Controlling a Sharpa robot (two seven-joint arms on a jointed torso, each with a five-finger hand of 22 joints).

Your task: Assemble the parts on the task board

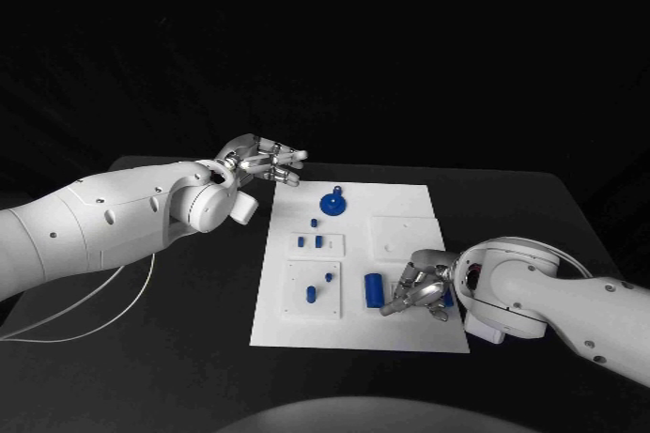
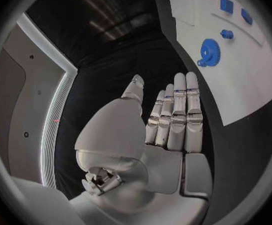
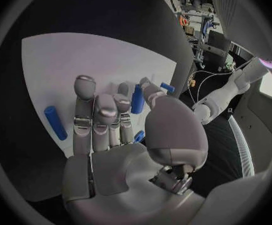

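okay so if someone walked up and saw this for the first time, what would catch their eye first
Probably the white task board glowing against the black table, dotted with small blue parts, the biggest a round blue gear near its far end. Next, the right hand above the board's near right side by a blue cylinder, while the left hand hovers flat-fingered off the far left corner.

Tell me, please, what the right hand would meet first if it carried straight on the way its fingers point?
Either the task board, beneath the right hand, or the blue cylinder lying on it; depth is unclear, so the fingers might pass above the cylinder.
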